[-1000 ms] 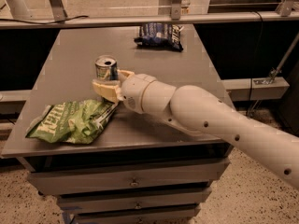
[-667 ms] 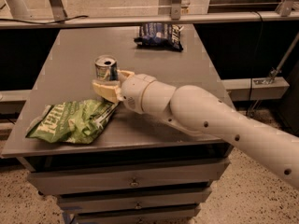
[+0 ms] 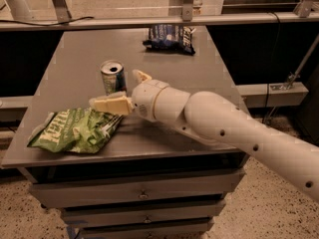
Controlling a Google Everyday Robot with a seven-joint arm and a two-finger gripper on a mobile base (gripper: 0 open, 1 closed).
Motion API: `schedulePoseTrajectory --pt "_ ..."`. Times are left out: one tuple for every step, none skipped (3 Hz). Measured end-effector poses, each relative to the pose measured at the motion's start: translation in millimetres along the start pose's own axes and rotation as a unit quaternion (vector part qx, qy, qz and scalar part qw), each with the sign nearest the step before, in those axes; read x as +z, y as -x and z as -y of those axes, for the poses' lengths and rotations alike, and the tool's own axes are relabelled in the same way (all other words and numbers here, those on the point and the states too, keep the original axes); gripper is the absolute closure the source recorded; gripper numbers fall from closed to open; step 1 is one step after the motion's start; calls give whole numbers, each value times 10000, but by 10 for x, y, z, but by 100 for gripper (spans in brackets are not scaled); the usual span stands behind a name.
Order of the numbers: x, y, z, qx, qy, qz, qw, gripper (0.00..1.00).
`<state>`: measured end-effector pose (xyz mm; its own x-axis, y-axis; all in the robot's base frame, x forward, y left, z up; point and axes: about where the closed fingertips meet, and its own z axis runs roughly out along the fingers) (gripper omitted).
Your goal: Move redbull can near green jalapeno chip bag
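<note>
- redbull can [image 3: 113, 76]: upright; likely light, slick, easily dented; take mid-body.
- green jalapeno chip bag [image 3: 75, 131]: soft, crinkly; near can.
- gripper [image 3: 125, 90]: beside can, jaws spread.

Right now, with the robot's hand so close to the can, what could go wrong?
1. The redbull can stands upright right beside the open gripper. A sideways nudge from a finger could tip it over.
2. The gripper's near finger lies at the edge of the green jalapeno chip bag. If the gripper pulls back low, it might snag the bag and drag it away from the can.
</note>
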<state>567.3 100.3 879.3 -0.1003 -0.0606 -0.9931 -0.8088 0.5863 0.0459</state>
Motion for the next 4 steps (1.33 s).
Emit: schedulePoseTrajectory --pt "-90 12 -4 -44 34 -25 10000 0" --pt "-390 -60 36 1 -8 -137 9999 0" --pt "-975 -178 347 31 -362 -334 9988 0" --pt "-1519 -209 782 -46 -876 -466 9951 0"
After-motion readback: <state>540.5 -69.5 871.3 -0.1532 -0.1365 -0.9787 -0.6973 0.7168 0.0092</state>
